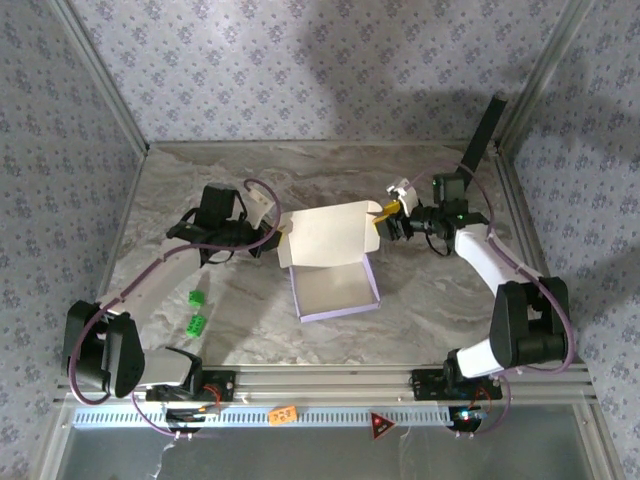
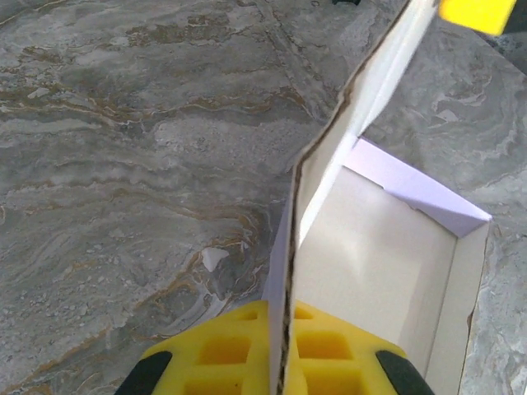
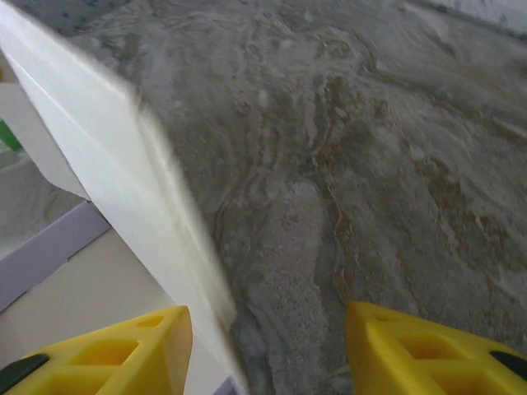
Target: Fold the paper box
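Currently paper box [image 1: 335, 270] lid is raised, left edge clamped by left tool [image 2: 280, 358]; right tool [image 3: 268, 329] is spread open at right edge.

Honestly nothing here is properly readable. The closest thing is a little orange tag [image 1: 283, 413] on the front rail [image 1: 330, 385] with some dark marks on it, way too small to make out. Near it there's a red triangle sign [image 1: 381, 425] on a dark plate, but I can't tell the symbol
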### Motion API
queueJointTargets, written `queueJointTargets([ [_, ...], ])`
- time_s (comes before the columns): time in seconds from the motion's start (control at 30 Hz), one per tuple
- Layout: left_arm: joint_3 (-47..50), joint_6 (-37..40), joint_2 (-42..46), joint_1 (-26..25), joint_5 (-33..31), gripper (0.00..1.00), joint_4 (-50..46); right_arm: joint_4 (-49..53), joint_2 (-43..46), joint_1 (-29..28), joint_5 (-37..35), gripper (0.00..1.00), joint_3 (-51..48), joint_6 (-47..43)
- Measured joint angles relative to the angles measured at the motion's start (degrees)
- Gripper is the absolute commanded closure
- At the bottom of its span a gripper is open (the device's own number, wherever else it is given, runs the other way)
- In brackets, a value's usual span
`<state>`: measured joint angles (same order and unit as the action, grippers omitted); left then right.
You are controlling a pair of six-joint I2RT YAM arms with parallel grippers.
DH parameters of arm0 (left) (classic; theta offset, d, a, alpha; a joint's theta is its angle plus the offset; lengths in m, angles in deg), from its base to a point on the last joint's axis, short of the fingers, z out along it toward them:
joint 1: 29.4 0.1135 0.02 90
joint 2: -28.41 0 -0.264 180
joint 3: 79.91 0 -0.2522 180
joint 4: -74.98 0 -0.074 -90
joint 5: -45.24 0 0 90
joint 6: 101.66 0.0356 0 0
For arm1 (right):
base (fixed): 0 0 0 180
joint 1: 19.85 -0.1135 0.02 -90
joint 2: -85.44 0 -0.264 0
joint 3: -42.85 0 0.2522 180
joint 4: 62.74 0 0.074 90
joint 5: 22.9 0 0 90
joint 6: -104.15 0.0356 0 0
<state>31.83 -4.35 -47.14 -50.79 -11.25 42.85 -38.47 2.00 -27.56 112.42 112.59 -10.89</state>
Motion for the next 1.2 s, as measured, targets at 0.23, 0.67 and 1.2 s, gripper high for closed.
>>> queueJointTargets([
  [0.23, 0.00, 0.20, 0.00, -0.02, -0.15, 0.95, -0.13, 11.43, -6.54, 0.33, 6.80, 0.69, 9.42, -9.64],
  [0.67, 0.00, 0.28, 0.00, -0.02, -2.19, 0.81, -0.87, 17.59, -6.95, -0.22, 8.09, 1.00, 9.51, -11.87],
  [1.2, -0.26, -0.96, -0.24, -1.29, -5.49, 0.81, -1.55, 11.50, -4.66, -0.87, 5.88, 1.00, 5.60, -6.80],
])
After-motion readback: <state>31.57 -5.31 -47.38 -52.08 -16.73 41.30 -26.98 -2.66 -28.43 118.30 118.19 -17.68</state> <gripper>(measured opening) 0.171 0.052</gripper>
